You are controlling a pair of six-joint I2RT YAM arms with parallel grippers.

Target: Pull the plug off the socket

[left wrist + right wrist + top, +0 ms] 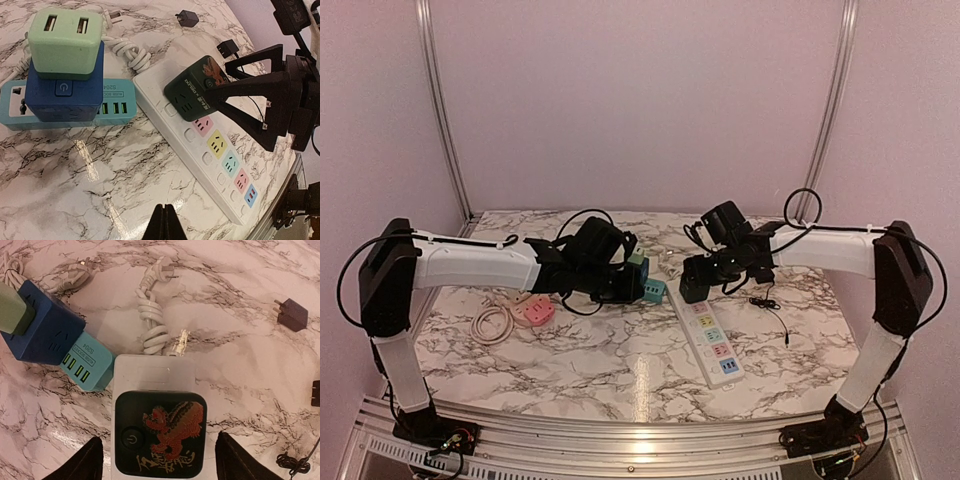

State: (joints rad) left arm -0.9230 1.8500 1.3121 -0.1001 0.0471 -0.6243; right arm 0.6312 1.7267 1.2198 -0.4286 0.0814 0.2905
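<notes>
While spread wide, the right gripper [159, 460] straddles the cube plug [160, 432] on the power strip [152, 372]. Empty, the left gripper [164, 225] is clenched.

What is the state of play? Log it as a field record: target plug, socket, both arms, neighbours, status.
target plug: dark green cube adapter, red dragon print on top
socket: end position of the white power strip; adapter fully seated
right fingers: open, one on each side of the adapter, gaps visible in the wrist view
left fingers: shut, holding nothing
neighbours: teal power strip carrying a blue cube adapter with a mint USB charger on top
status: plug not yet pulled
</notes>
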